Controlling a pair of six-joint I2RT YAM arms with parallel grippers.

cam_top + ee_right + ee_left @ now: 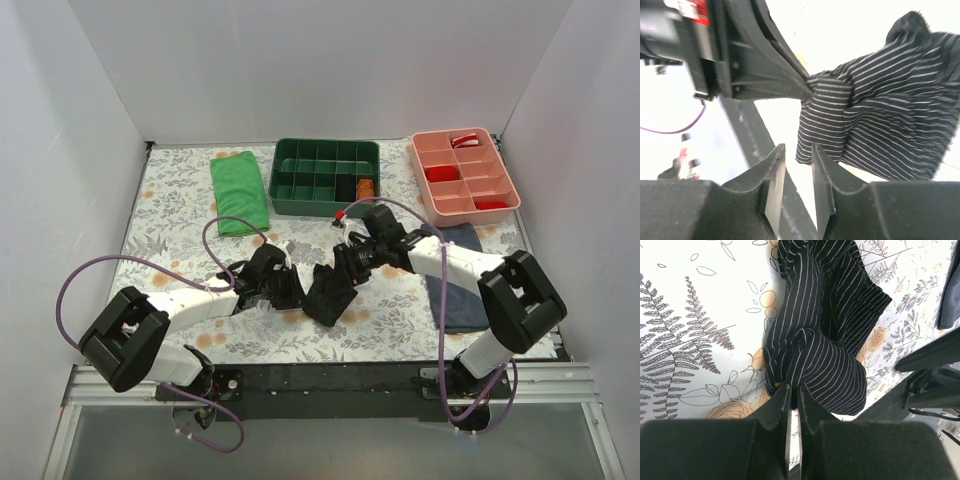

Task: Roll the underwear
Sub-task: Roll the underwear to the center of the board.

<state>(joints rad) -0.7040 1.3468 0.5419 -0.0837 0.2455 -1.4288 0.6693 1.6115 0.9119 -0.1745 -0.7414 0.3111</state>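
Observation:
The underwear (330, 290), black with pale pinstripes, lies bunched and partly rolled on the floral tablecloth between the two grippers. My left gripper (291, 289) is shut on its near edge. In the left wrist view the jaws (792, 388) pinch the rolled fabric (825, 340) beside a small orange tag (776, 385). My right gripper (347, 262) hovers just above the far side of the underwear. In the right wrist view its jaws (797, 150) stand slightly parted and empty, with the fabric (880, 125) just beyond the tips and the left gripper's fingers (782, 75) pinching its corner.
A bright green folded cloth (238, 192) lies at the back left. A dark green divided bin (325, 178) holds an orange item (365, 187). A pink divided tray (463, 173) stands at the back right. A navy folded garment (455, 285) lies under the right arm.

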